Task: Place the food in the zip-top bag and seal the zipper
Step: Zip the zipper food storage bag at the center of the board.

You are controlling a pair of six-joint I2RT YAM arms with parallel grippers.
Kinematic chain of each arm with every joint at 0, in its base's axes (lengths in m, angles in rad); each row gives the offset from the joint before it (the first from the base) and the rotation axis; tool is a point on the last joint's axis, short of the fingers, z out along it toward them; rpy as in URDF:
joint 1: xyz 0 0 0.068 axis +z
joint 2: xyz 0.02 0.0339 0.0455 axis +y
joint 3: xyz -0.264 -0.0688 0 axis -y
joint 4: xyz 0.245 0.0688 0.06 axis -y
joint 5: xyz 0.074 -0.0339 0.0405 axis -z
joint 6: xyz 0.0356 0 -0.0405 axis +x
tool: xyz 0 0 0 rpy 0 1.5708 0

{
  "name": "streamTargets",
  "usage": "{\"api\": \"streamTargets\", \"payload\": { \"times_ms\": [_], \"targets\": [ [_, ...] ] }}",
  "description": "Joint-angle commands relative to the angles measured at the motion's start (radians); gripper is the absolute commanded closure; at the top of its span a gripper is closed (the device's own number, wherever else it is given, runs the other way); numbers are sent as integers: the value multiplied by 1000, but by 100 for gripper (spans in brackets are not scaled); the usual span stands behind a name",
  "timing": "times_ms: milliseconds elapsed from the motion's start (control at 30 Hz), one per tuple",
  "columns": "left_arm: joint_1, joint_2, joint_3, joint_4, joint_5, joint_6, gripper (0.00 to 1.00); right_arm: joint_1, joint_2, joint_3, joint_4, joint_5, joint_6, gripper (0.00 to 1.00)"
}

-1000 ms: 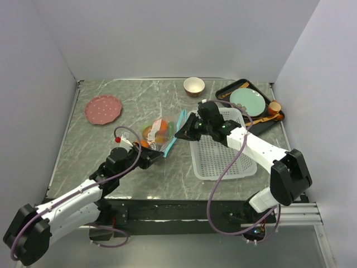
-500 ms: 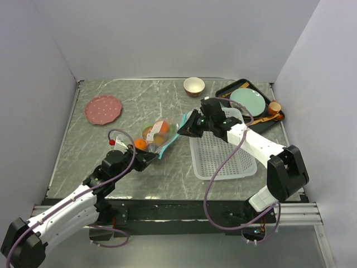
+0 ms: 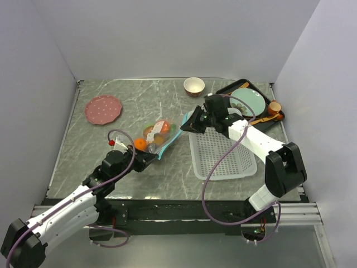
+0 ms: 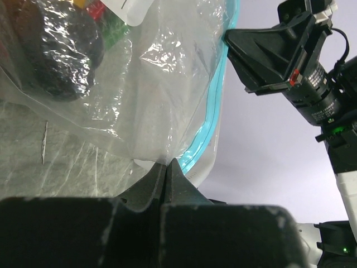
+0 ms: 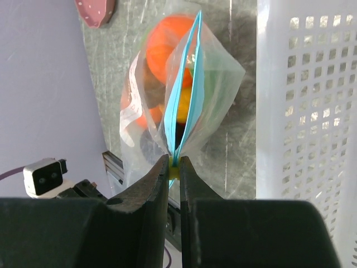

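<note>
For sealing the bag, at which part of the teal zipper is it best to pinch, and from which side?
Pinch the zipper at its end, where the two teal lips already meet; farther along they gape apart. Come from the white basket side, jaws across the strip's flat faces. The right gripper is shut there now.

Nothing here can be read as words or numbers. A white label (image 4: 136,10) on the bag (image 4: 167,72), up and to the left of the left gripper's (image 4: 167,164) fingertips, shows no legible print. From the right gripper (image 5: 174,166), reddish marks on that label, up and left of its fingertips, are too blurred to read.
</note>
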State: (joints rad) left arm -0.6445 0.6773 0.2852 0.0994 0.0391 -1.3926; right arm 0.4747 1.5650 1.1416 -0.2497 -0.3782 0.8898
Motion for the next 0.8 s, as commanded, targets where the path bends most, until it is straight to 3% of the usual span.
{"api": "streamTargets", "payload": {
  "times_ms": [0,400,767],
  "targets": [
    [11,-22,0,-35,16,40,99,-57,27,70,40,55,-43,93],
    [13,-48,2,-66,50,64,99,-117,69,79,93,-7,-8,93],
    [13,1,-9,9,108,78,99,-125,99,47,187,15,69,93]
  ]
}}
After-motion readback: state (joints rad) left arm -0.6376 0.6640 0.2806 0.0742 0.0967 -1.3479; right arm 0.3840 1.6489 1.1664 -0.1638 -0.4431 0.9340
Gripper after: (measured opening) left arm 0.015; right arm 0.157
